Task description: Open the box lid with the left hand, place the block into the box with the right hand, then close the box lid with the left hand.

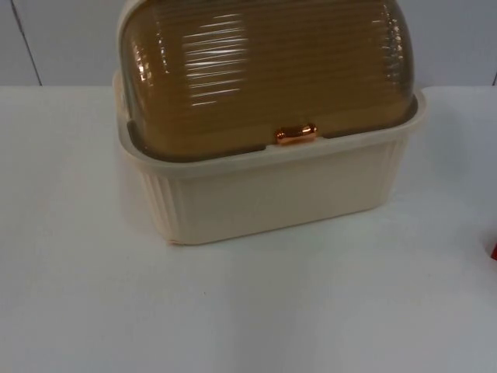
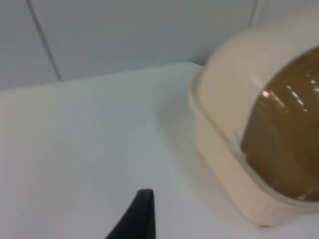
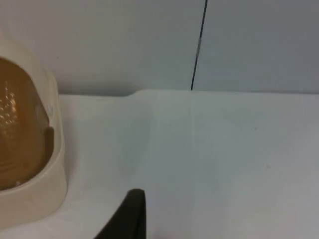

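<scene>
Whether the left gripper (image 2: 142,219) or the right gripper (image 3: 130,216) is clenched or released cannot be told; each is moving above the white table (image 1: 248,311), on either side of the box (image 1: 272,190). The box's amber lid (image 1: 264,70) sits down, its copper handle (image 1: 296,134) at the front rim. A red sliver, perhaps the block (image 1: 494,250), lies well right of the box.

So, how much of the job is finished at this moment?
Nothing looks done yet. The lid is shut on the box, its handle untouched. A red edge at the table's right border may be the block. The left gripper and right gripper are moving beside the box. Opening, placing and closing all remain.
</scene>
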Robot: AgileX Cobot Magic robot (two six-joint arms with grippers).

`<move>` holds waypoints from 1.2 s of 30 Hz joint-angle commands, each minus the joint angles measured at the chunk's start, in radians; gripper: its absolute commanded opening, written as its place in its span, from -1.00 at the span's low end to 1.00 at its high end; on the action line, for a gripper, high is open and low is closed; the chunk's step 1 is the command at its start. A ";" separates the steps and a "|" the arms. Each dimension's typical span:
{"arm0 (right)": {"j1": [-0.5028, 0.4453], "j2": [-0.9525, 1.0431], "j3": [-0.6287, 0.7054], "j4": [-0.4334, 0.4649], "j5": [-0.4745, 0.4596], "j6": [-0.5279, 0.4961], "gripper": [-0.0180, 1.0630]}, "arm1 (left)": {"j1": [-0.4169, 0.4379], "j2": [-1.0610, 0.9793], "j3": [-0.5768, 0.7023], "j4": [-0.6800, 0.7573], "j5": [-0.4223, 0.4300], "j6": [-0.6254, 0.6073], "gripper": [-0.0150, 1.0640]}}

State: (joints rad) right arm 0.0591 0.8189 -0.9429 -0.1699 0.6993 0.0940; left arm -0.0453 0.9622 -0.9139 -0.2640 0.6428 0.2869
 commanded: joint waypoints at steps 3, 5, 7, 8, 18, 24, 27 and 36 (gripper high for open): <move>-0.003 0.048 -0.003 -0.010 -0.046 0.004 0.97 | -0.060 0.103 -0.058 -0.112 0.028 0.120 0.96; -0.003 0.050 -0.003 -0.010 -0.059 0.004 0.97 | -0.147 0.132 -0.085 -0.056 0.026 0.120 0.96; -0.003 0.050 -0.003 -0.014 -0.063 0.004 0.97 | -0.245 0.159 -0.110 0.028 0.021 0.093 0.96; -0.003 0.050 -0.003 -0.014 -0.063 0.004 0.97 | -0.245 0.159 -0.110 0.028 0.021 0.093 0.96; -0.003 0.050 -0.003 -0.058 -0.061 0.004 0.97 | -0.713 0.346 -0.151 0.763 -0.043 -0.167 0.96; -0.003 0.050 -0.003 -0.070 -0.061 0.004 0.97 | -0.833 0.473 -0.153 0.952 -0.132 -0.172 0.96; -0.003 0.050 -0.003 -0.070 -0.061 0.004 0.97 | -0.868 0.567 -0.153 1.060 -0.142 -0.174 0.96; -0.003 0.050 -0.003 -0.083 -0.061 0.004 0.97 | -0.873 0.748 -0.153 1.419 -0.132 -0.446 0.96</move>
State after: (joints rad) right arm 0.0591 0.8723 -0.9429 -0.2394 0.6543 0.0960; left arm -0.9126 1.6919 -1.0630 1.0636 0.5093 -0.0804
